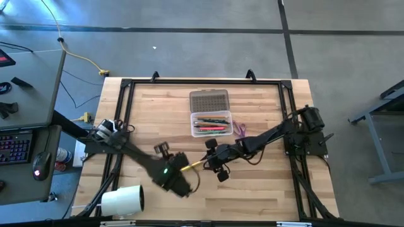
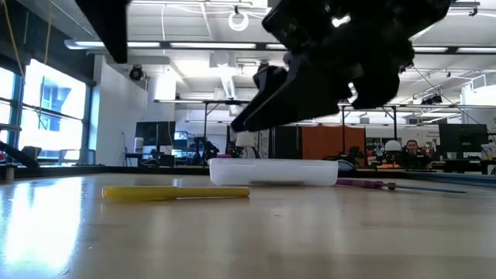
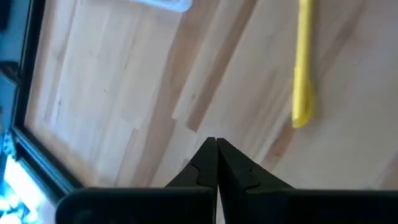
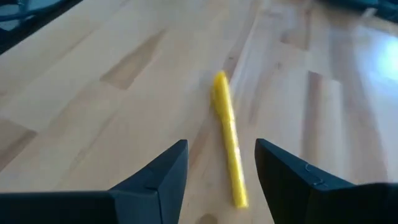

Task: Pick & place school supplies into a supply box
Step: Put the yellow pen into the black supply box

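right gripper (image 4: 221,171) open over yellow pen (image 4: 228,137)

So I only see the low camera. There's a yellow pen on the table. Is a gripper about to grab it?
Observer: Yes, the right gripper is open, with the yellow pen lying just ahead between its fingers.
Operator: And the other arm?
Observer: The left gripper is shut and empty, beside the pen.
Operator: What's in the box?
Observer: The supply box already holds several pens; its lid lies open behind it.
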